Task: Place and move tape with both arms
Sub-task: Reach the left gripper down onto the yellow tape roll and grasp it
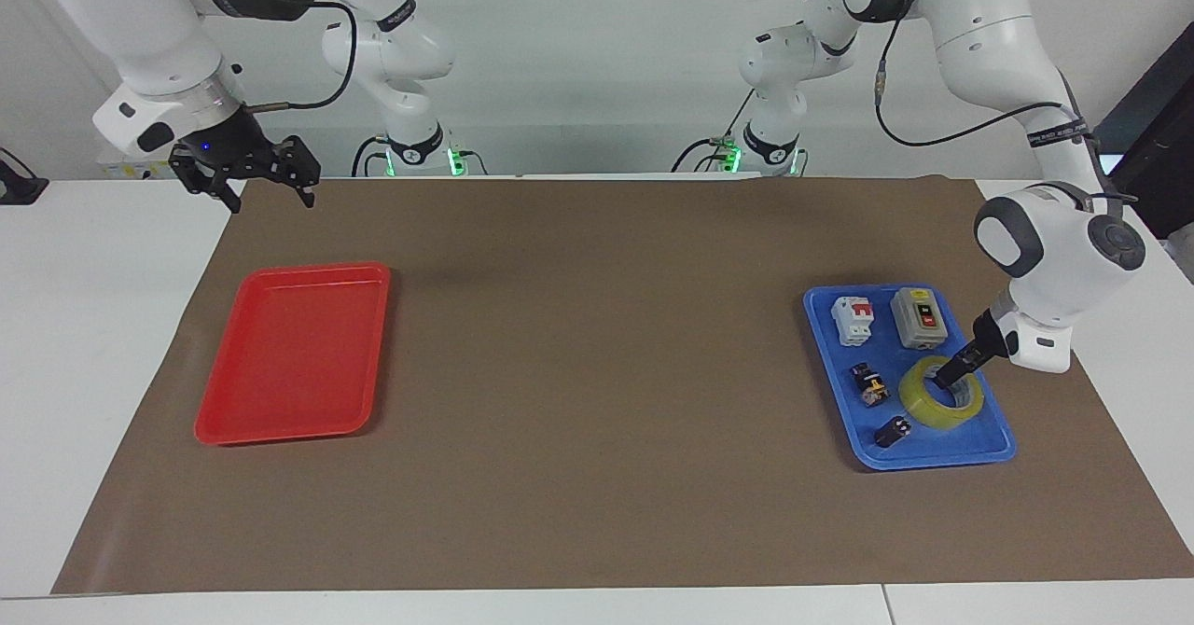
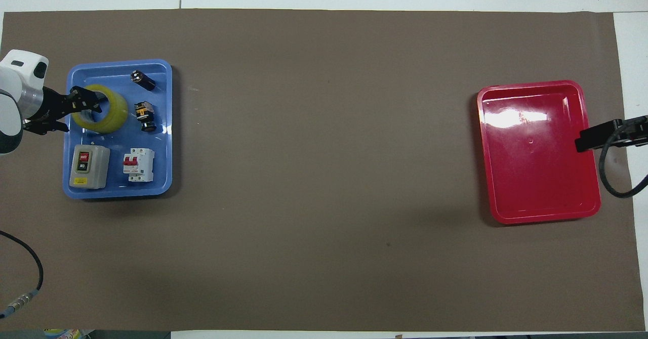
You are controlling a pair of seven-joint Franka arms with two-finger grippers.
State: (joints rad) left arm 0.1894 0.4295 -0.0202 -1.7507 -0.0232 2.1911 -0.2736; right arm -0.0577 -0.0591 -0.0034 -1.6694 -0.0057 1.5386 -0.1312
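Tape (image 1: pixel 942 404) (image 2: pixel 100 109): translucent yellow film, glossy, on a pale matt core; lies under the left gripper (image 1: pixel 944 378) (image 2: pixel 91 102).

Left gripper: black, matt, hard plastic or metal, cannot tell which.

Blue tray (image 1: pixel 933 455) (image 2: pixel 117 191): smooth moulded plastic, light sheen, below the left gripper.

Switch box (image 1: pixel 919 318) (image 2: pixel 89 166): grey plastic, matt, beside the left gripper in the same tray.

Red tray (image 1: pixel 289 353) (image 2: pixel 539 152): glossy plastic with bright reflections, partly under the right gripper (image 1: pixel 252 177) (image 2: pixel 590 139).

Table cover (image 1: pixel 597 373) (image 2: pixel 324 177): brown, matt, paper-like sheet.

Arm shells: smooth white plastic, slight gloss.
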